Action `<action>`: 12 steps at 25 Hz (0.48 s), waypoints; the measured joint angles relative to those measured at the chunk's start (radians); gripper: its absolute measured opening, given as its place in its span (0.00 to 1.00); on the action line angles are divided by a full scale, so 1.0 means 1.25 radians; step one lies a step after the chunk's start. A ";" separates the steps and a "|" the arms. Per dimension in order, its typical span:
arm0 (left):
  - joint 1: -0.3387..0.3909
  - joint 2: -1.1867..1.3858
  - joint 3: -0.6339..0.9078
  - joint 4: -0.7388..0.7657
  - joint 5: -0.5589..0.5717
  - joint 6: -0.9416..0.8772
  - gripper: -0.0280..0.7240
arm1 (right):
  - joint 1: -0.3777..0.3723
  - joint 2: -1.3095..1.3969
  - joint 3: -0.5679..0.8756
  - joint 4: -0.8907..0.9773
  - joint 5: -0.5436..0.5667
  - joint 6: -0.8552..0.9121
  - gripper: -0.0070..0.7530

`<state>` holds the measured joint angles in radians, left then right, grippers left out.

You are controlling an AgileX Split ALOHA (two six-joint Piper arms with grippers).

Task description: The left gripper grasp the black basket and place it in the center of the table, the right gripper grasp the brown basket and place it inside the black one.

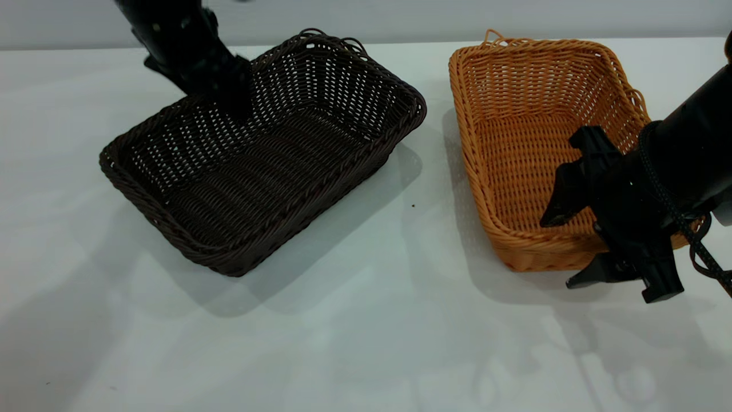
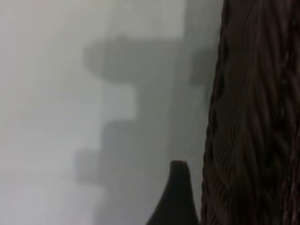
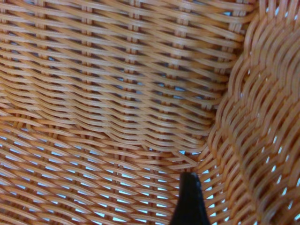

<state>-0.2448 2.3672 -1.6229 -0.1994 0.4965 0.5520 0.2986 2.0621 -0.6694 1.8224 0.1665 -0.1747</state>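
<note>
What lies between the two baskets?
Only bare table, crossed by shadow, separates the black basket and brown basket; the exterior view shows this.

I see open tabletop point(image 1: 366, 320) in front of both baskets, and a bare strip between the black basket point(image 1: 269, 171) and the brown basket point(image 1: 526, 154). My left hand point(image 1: 229, 103) blocks the black basket's far wall; my right hand point(image 1: 583, 246) straddles the brown basket's near corner.
</note>
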 joint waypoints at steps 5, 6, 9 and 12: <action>0.000 0.033 0.000 0.001 -0.052 0.001 0.76 | 0.000 0.000 0.000 0.000 0.001 0.000 0.59; 0.000 0.036 0.000 0.003 -0.061 0.002 0.73 | 0.000 0.000 0.000 0.000 0.001 0.000 0.56; 0.000 0.039 0.000 0.006 -0.070 0.003 0.63 | 0.000 0.000 0.000 0.000 0.001 0.000 0.44; 0.000 0.039 -0.001 0.006 -0.075 0.003 0.46 | 0.000 0.000 0.000 0.000 0.000 0.000 0.28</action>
<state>-0.2448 2.4154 -1.6236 -0.1922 0.4032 0.5564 0.2986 2.0621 -0.6694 1.8224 0.1671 -0.1743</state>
